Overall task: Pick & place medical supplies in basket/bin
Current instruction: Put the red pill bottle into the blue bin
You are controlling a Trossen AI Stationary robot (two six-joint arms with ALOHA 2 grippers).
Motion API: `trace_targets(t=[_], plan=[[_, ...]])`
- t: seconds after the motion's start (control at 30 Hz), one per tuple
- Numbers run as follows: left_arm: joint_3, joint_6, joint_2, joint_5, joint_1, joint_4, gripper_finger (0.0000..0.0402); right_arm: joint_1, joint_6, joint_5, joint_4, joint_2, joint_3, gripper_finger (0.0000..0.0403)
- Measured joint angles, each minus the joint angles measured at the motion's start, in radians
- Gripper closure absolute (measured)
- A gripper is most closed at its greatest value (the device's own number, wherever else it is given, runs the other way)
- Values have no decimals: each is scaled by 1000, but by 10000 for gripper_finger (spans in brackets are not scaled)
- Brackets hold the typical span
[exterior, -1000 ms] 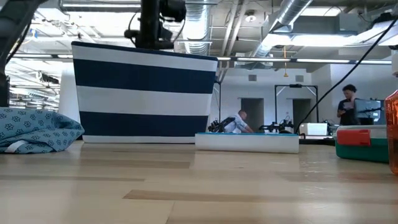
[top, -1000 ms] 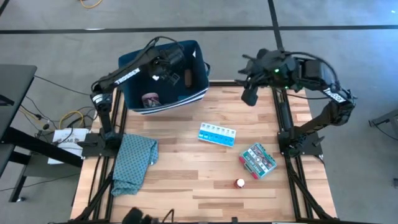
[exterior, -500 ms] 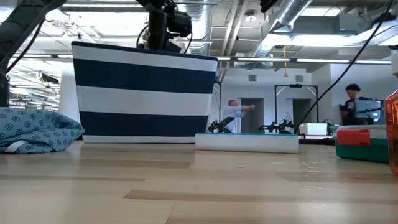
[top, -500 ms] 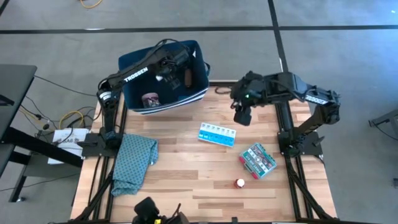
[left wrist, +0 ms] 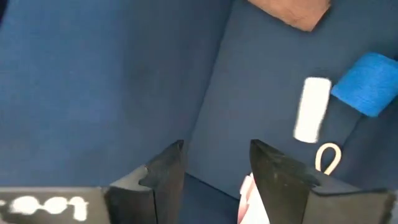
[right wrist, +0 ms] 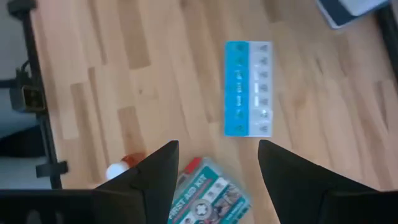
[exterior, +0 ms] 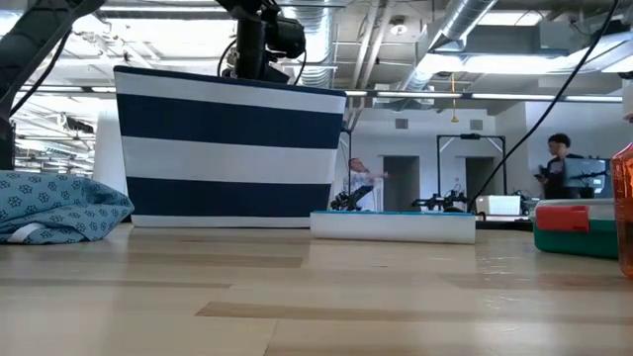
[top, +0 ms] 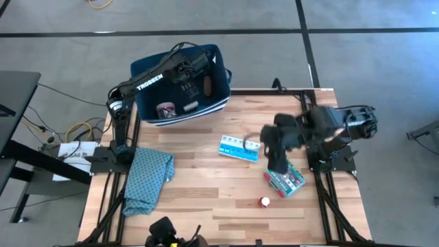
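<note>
My left gripper (top: 186, 74) hangs open inside the top of the dark navy bin (top: 218, 103). Its wrist view (left wrist: 216, 149) shows the bin floor with a white stick (left wrist: 312, 109), a blue roll (left wrist: 369, 83) and a brown block (left wrist: 292, 11). A pink roll (top: 164, 108) also lies in the bin. My right gripper (top: 278, 163) is open (right wrist: 217, 149) above the table, over the teal-red-white box (right wrist: 208, 194), between it and the light blue pill organiser (right wrist: 247, 87). The red-white cap (top: 265, 202) stands near the box.
A teal patterned cloth (top: 147, 175) lies bunched at the table's left edge. In the low view the striped bin wall (exterior: 232, 148) stands tall behind the pill organiser (exterior: 394, 225). People move in the room beyond the table. Bare wood lies between the cloth and the organiser.
My right arm has swung from the table's far right corner down and toward the near edge, ending well above the teal box, still open. My left arm reached slightly farther over the bin, and is still moving.
</note>
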State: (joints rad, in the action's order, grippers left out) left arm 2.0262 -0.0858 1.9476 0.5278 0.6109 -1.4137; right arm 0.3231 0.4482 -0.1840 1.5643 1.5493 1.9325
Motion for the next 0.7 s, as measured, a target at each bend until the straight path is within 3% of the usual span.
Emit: trace_targets(t=[0.17,0.37,0.5,0.7], plan=[[105,-13,-4,1,-35,-10,228,159,104,-61,-31,17,-75,188],[324,-1,-7,-17,-116,-8,229,315,188,-89,-62,7,-238,186],[293,-25,-69,-53,-200,79,229,414,206,-95,-159,-17,-362,182],[293,-2,-112,-68,-328,77,229,537,246,-167,-393,-144,-598,182]])
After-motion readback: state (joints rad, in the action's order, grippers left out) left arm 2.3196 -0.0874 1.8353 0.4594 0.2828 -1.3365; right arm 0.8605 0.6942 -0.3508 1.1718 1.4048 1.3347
